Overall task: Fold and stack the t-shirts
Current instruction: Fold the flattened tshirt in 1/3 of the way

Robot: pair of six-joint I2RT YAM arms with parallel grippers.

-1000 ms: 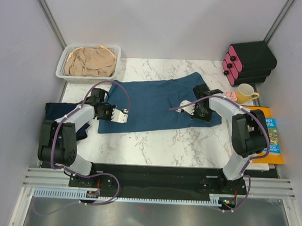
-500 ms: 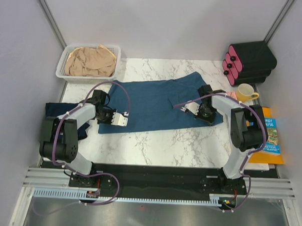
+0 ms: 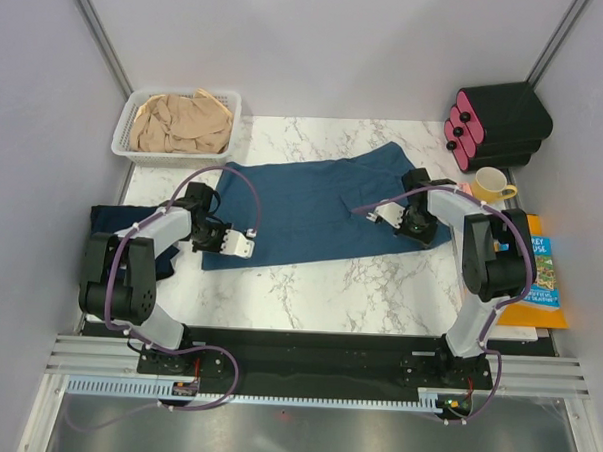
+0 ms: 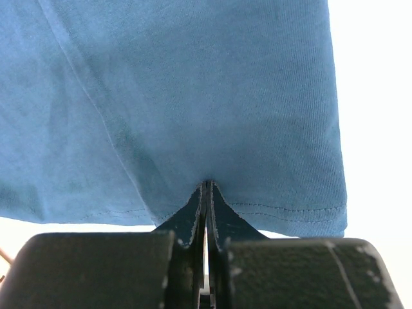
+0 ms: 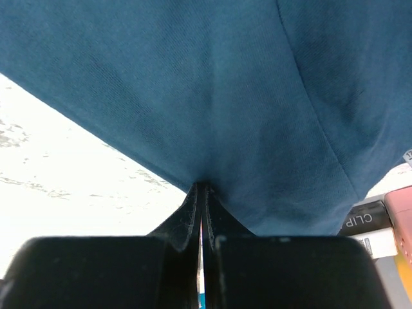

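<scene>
The teal-blue t-shirt (image 3: pixel 312 208) lies spread flat on the marble table. My left gripper (image 3: pixel 241 243) is shut on its near left hem, which shows in the left wrist view (image 4: pixel 270 129). My right gripper (image 3: pixel 382 217) is shut on the shirt's right part; the cloth covers part of the right wrist view (image 5: pixel 225 84). The dark navy t-shirt (image 3: pixel 112 219) lies crumpled at the table's left edge, partly hidden by the left arm. The beige-tan t-shirt (image 3: pixel 181 124) lies bunched in the white basket (image 3: pixel 121 140) at the back left.
A yellow mug (image 3: pixel 490 184) stands at the right, behind the right arm. A black chest with pink drawers (image 3: pixel 496 124) sits at the back right. A book (image 3: pixel 542 272) lies at the right edge.
The right gripper has moved right, toward the mug, with the shirt's cloth in it. The left gripper has shifted slightly nearer with the hem. Both stayed shut.
</scene>
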